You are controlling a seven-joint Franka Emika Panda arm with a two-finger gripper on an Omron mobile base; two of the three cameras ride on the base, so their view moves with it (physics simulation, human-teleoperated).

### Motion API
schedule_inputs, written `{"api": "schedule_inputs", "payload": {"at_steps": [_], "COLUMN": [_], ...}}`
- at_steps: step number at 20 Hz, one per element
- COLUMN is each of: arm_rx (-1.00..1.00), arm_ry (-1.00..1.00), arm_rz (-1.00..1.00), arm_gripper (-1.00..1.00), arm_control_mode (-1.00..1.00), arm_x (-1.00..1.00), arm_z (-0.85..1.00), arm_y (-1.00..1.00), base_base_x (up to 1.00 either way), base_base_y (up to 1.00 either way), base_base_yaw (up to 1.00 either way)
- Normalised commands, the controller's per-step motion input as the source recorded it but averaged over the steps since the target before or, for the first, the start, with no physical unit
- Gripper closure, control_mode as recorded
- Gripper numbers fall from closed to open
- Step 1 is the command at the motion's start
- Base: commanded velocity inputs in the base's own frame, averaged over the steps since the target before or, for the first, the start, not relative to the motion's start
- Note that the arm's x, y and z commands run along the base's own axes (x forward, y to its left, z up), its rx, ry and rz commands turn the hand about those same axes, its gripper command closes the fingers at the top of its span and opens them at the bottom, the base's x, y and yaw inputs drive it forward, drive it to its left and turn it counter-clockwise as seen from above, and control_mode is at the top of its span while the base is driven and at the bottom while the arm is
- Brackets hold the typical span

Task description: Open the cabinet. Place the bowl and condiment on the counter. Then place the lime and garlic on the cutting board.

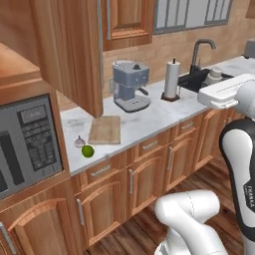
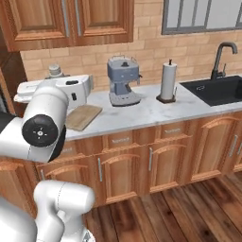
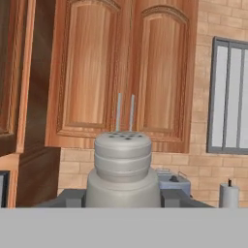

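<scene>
My gripper [image 3: 122, 199] is shut on the condiment [image 3: 122, 164], a pale grey shaker with a rounded, holed cap that stands upright between the dark fingers [image 3: 72, 197]. The same condiment [image 1: 215, 74] [image 2: 55, 71] pokes up above my white hand, held in the air in front of the counter [image 1: 149, 119]. The cabinet [image 1: 74, 50] at upper left has its tall door swung open. The cutting board [image 1: 104, 129] [image 2: 81, 116] lies bare on the marble. Garlic [image 1: 79, 142] and lime [image 1: 88, 151] rest on the counter just left of the board, near the front edge. The bowl is out of view.
A blue-grey coffee machine [image 1: 130, 84] [image 2: 123, 80] stands behind the board, and a paper-towel roll [image 1: 172, 79] [image 2: 168, 81] to its right. Further right is a black sink [image 2: 215, 90] with a tap. A microwave [image 1: 25, 139] sits at the left. Two closed wall-cabinet doors [image 3: 126, 72] face the hand.
</scene>
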Motion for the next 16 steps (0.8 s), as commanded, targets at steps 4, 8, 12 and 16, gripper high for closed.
{"api": "schedule_inputs", "payload": {"at_steps": [4,8,12,16], "arm_rx": [0.0,0.0,0.0,0.0], "arm_ry": [0.0,0.0,0.0,0.0], "arm_rz": [0.0,0.0,0.0,0.0], "arm_gripper": [1.0,1.0,1.0,1.0], "arm_control_mode": [1.0,1.0,1.0,1.0], "arm_x": [0.0,0.0,0.0,0.0], "arm_z": [0.0,0.0,0.0,0.0], "arm_y": [0.0,0.0,0.0,0.0], "base_base_x": [0.38,0.43,0.57,0.59], "base_base_y": [-0.44,-0.46,-0.4,-0.32], "base_base_yaw": [0.07,0.1,0.14,0.18]}}
